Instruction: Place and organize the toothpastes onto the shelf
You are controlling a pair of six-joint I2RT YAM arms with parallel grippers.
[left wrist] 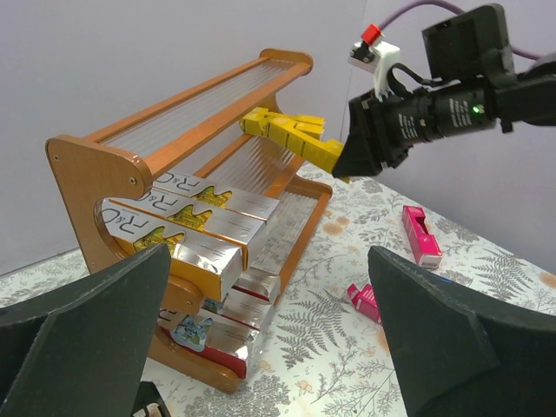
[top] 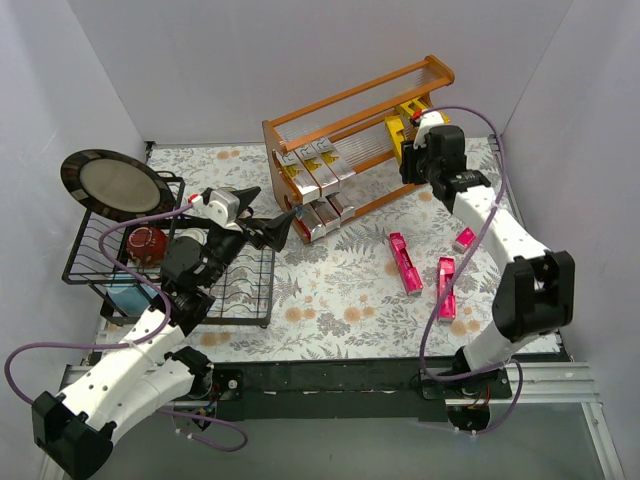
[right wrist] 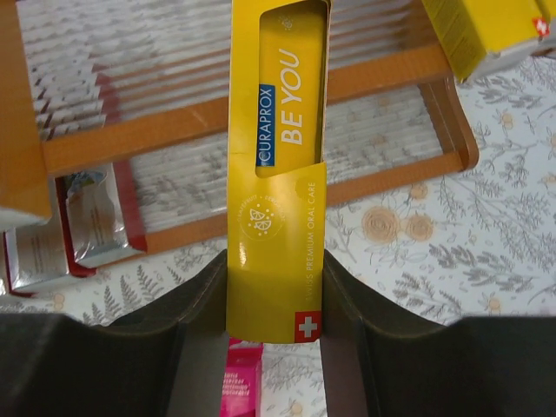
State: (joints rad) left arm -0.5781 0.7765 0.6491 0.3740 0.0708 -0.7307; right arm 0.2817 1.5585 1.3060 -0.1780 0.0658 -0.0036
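Note:
The orange-brown shelf stands at the back, with silver toothpastes at the left end of its middle and bottom tiers. My right gripper is shut on a yellow toothpaste carton, held lengthwise over the shelf's right end. Another yellow carton lies on the shelf to its right. Three magenta toothpastes lie on the floral table. My left gripper hovers open in front of the shelf's left end, with nothing between its fingers.
A black wire dish rack sits at the left and holds a dark plate and a red bowl. White walls close in the table at the left, back and right.

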